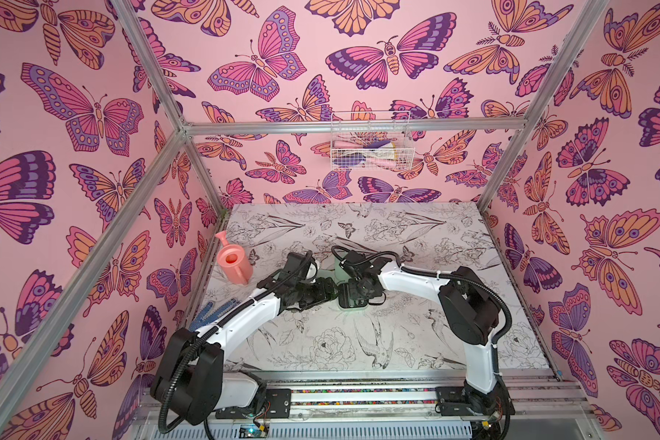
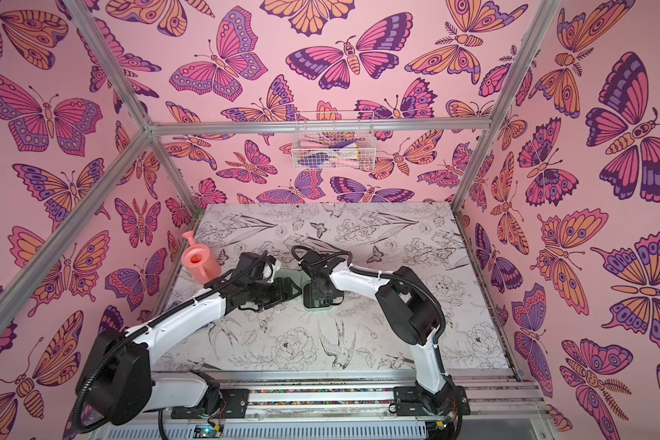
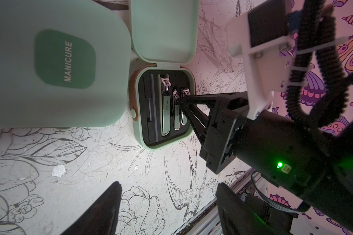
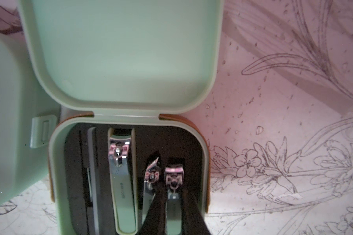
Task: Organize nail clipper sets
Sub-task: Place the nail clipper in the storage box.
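Two fingers of your right gripper (image 4: pixel 172 195) are clamped on the small clipper (image 4: pixel 173 179), which lies in an edge slot of the open case (image 4: pixel 56 162). Your left gripper (image 3: pixel 167 184) has its jaws apart, empty. A closed case (image 3: pixel 49 61) sits just beside. In both top views the cases lie just below mid-frame, the can (image 1: pixel 237 266) left of them.

table (image 1: pixel 397 343): floral print | far left: pink watering can (image 1: pixel 234 263) is stood upright | left edge: blue glove (image 1: pixel 209 312) is partly hidden by left arm (image 1: pixel 252 312) | centre: mint-green case (image 1: pixel 348 304), open and black inside, is overhung by right gripper (image 1: pixel 353 292); left gripper (image 1: pixel 330 292) is held just left of it | far wall: wire basket (image 1: pixel 370 160) is hung
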Robot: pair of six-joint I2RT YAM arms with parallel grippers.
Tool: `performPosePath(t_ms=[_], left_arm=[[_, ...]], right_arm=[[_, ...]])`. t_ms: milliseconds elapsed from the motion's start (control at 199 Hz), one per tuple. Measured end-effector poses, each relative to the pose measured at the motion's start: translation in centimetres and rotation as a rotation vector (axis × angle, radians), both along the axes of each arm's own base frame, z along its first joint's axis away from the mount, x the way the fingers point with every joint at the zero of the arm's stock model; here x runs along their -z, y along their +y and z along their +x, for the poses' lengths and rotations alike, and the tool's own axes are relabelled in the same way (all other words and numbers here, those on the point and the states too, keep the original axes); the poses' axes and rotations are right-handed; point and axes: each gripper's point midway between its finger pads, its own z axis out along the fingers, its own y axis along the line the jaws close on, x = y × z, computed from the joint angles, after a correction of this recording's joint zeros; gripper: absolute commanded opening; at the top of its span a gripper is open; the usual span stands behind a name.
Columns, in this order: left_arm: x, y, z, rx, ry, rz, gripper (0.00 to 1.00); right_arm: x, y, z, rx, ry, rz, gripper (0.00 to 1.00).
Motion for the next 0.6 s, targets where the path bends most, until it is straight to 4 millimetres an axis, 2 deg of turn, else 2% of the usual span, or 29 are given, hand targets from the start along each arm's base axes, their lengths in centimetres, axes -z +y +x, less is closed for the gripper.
performPosePath(t_ms=[603], left_arm=[[0.0,0.0,0.0,0.0,0.0,0.0,0.75]], right_arm=[[0.07,-0.23,-0.1,0.001,0.003,-0.011,0.22]])
